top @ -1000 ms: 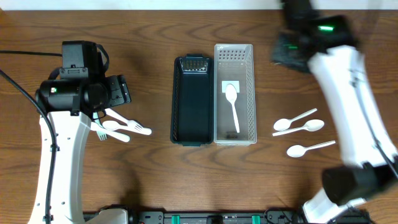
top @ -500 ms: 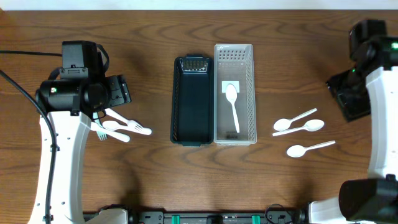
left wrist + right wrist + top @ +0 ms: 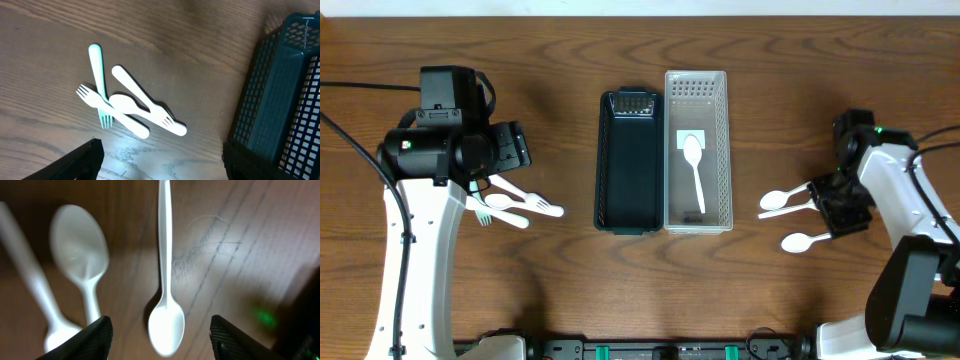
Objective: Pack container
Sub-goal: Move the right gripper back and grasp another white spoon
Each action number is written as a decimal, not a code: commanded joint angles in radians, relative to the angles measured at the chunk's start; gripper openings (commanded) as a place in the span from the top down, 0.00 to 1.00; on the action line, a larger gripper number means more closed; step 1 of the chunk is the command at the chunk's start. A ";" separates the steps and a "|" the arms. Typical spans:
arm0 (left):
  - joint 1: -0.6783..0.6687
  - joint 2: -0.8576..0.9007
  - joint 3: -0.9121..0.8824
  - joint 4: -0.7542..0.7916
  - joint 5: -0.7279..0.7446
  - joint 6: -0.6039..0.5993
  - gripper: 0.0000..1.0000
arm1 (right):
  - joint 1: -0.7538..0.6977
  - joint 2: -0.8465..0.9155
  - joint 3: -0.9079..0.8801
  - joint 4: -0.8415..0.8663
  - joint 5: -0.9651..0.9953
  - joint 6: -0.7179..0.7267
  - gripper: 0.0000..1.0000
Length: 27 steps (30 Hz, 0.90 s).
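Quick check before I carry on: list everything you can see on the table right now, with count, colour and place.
table: 1, brown wood, under everything
dark basket: 1, blackish mesh, centre, nothing visible inside
grey basket: 1, light grey, touching the dark basket's right side
packed spoon: 1, white, lying lengthwise in the grey basket
loose spoons: 3, white, on the table right of the baskets
forks: 3 as far as I can tell, two white and one pale green, overlapping in a pile left of the dark basket
cable: 1, black, far left edge
left gripper: open, above the forks
right gripper: open, above the loose spoons
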 commanded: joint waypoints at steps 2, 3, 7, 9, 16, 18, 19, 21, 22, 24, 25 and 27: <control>0.001 0.007 0.000 -0.005 -0.002 0.002 0.21 | -0.012 -0.002 -0.101 0.070 0.001 -0.019 0.37; 0.001 0.007 0.000 -0.005 -0.002 0.002 0.20 | -0.012 -0.002 -0.123 0.092 0.001 -0.020 0.37; 0.001 0.007 0.000 -0.005 -0.002 0.002 0.20 | -0.012 -0.002 -0.186 0.156 0.001 -0.020 0.43; 0.001 0.007 0.000 -0.005 -0.002 0.002 0.21 | -0.012 -0.002 -0.211 0.190 0.001 -0.021 0.44; 0.001 0.007 0.000 -0.005 -0.002 0.002 0.21 | -0.012 -0.002 -0.280 0.294 0.001 -0.047 0.53; 0.001 0.007 0.000 -0.005 -0.002 0.002 0.21 | -0.012 -0.002 -0.301 0.322 0.001 -0.047 0.60; 0.001 0.007 0.000 -0.006 -0.002 0.002 0.20 | -0.012 -0.002 -0.309 0.332 0.001 -0.047 0.70; 0.001 0.007 0.000 -0.009 -0.002 0.002 0.21 | -0.012 -0.002 -0.329 0.355 0.001 -0.047 0.80; 0.001 0.007 0.000 -0.011 -0.002 0.002 0.21 | -0.012 -0.002 -0.340 0.366 0.001 -0.046 0.80; 0.001 0.007 0.000 -0.013 -0.002 0.002 0.20 | -0.012 -0.002 -0.357 0.378 -0.003 -0.046 0.80; 0.001 0.007 0.000 -0.013 -0.002 0.001 0.21 | -0.012 -0.002 -0.364 0.382 -0.003 -0.046 0.80; 0.001 0.007 0.000 -0.013 -0.002 0.002 0.20 | -0.012 -0.002 -0.372 0.386 -0.003 -0.046 0.83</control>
